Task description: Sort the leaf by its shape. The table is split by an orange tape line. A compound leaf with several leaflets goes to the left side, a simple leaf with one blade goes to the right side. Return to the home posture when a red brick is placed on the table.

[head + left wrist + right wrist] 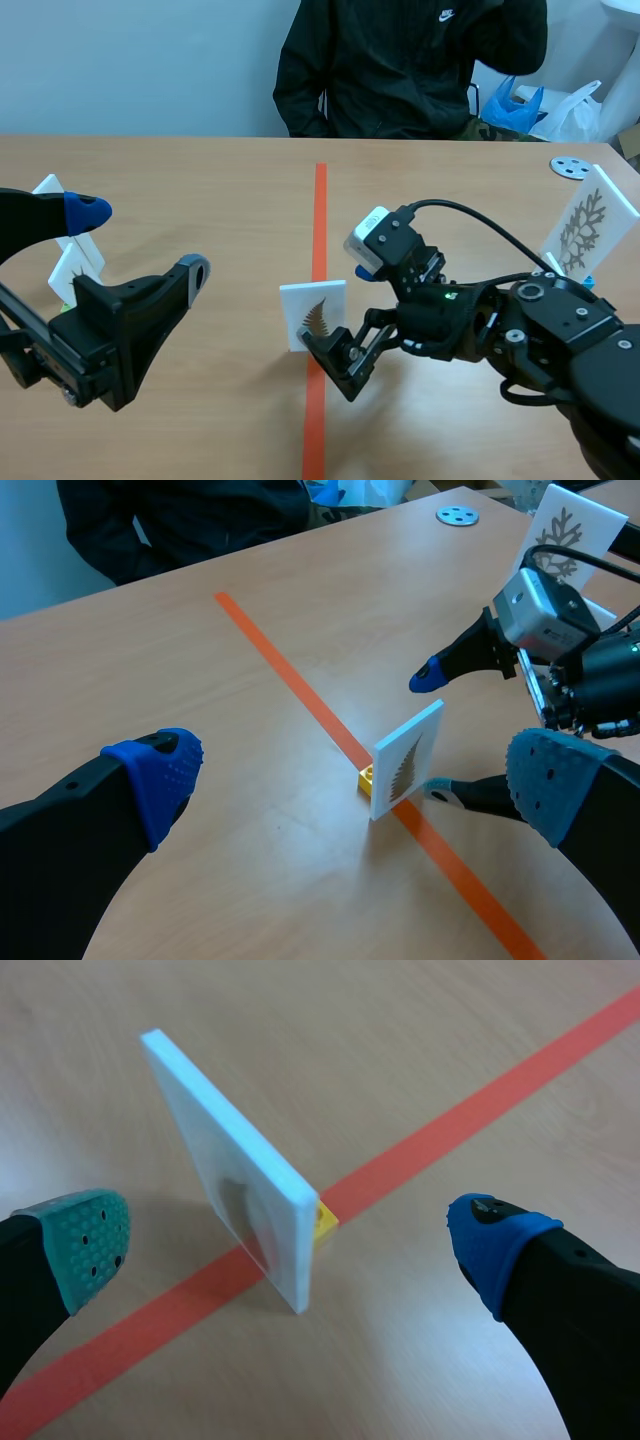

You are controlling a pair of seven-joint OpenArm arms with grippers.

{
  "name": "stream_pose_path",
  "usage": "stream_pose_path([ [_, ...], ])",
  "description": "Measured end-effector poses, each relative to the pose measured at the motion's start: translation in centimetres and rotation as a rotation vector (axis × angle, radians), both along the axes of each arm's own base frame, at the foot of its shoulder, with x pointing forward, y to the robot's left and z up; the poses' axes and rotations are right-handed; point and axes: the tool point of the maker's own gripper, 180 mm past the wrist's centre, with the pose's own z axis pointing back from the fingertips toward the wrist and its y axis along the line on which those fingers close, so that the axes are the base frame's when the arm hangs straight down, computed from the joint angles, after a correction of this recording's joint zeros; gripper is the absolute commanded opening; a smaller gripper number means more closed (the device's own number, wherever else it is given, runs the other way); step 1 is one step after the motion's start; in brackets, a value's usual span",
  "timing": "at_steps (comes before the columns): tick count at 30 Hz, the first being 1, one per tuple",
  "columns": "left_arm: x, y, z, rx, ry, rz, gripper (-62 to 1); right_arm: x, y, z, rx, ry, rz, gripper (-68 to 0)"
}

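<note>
From the scene view, the leaf card point(313, 313) stands upright on the orange tape line point(320, 210). The right end effector point(340, 310) is spread wide around it, and the left end effector point(142, 240) gapes too, well apart. The left wrist view adds a many-leafleted fern print and a yellow brick point(367, 778) foot. The right wrist view shows mostly the thin edge: stiff, light and tippy, I'd say, so pinch the flat faces.

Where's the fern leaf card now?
The fern leaf card stands upright on the orange tape line at mid-table in the scene view, on a yellow base, between the open fingers of the right gripper.
</note>
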Motion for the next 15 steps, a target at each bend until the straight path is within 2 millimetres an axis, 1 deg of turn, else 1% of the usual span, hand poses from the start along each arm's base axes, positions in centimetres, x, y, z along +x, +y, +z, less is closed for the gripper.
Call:
stream_pose_path([
  [2,0.0,0.0,0.0,0.0,0.0,0.0,1.4,-0.4,0.8,-0.4,-0.012,0.002,0.022,-0.4],
  [4,0.0,0.0,0.0,0.0,0.0,0.0,1.4,-1.0,1.6,-0.8,-0.024,0.007,0.056,-4.7],
  [6,0.0,0.0,0.0,0.0,0.0,0.0,1.4,-1.3,2.0,-1.3,-0.046,-0.001,0.067,-7.6],
  [8,0.0,0.0,0.0,0.0,0.0,0.0,1.4,-1.4,2.2,-1.4,-0.052,-0.008,0.061,-13.0],
  [11,0.0,0.0,0.0,0.0,0.0,0.0,1.4,-1.2,2.1,-1.4,-0.055,-0.013,0.052,-24.4],
  [12,0.0,0.0,0.0,0.0,0.0,0.0,1.4,-1.1,2.0,-1.4,-0.057,-0.016,0.045,-26.9],
  [15,0.0,0.0,0.0,0.0,0.0,0.0,1.4,-0.7,1.8,-1.3,-0.063,-0.027,0.024,-30.9],
])
